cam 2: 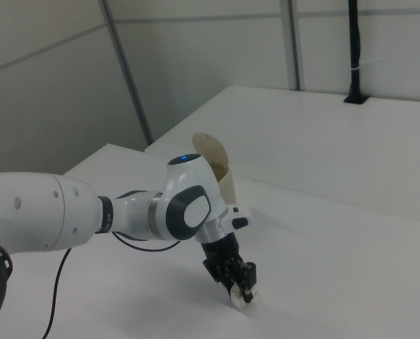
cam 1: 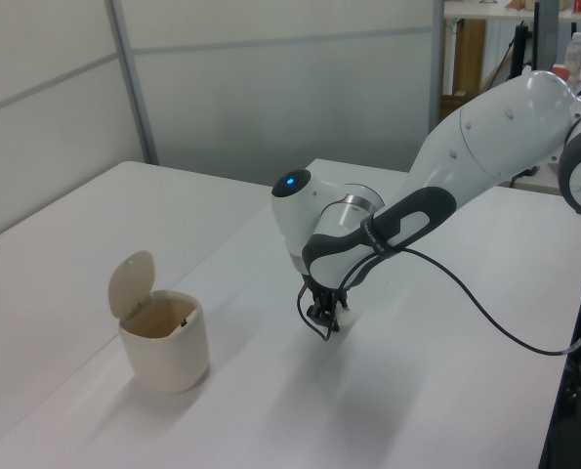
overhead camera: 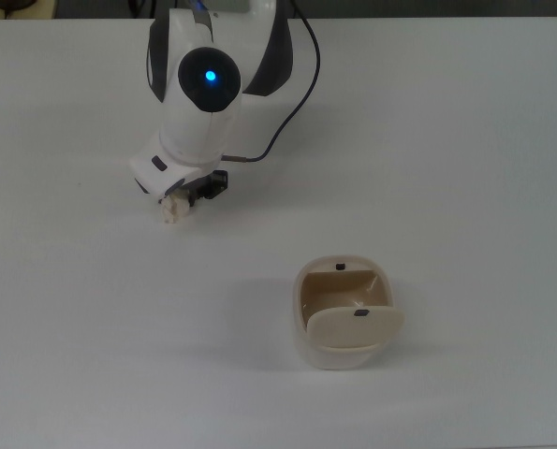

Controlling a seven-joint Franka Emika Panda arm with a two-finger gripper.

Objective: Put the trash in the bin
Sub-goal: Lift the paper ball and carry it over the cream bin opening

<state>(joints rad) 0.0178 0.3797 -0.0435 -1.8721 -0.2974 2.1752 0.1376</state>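
The trash (overhead camera: 172,212) is a small lumpy off-white wad lying on the white table (overhead camera: 428,140) at the top view's upper left. My gripper (overhead camera: 177,199) is down at table level right over it, tilted, closing on the wad. In the right view the trash (cam 2: 241,298) shows at the gripper's (cam 2: 239,289) tips, and in the left view the trash (cam 1: 343,318) pokes out beside the gripper (cam 1: 323,319). The cream bin (overhead camera: 345,313) stands apart from it at the top view's lower right, its flap lid (overhead camera: 355,327) swung open.
A black cable (overhead camera: 292,89) runs from the arm's wrist across the table's back. In the left view the bin (cam 1: 164,342) stands near the table's front left corner. Grey wall panels (cam 1: 270,88) close off the back.
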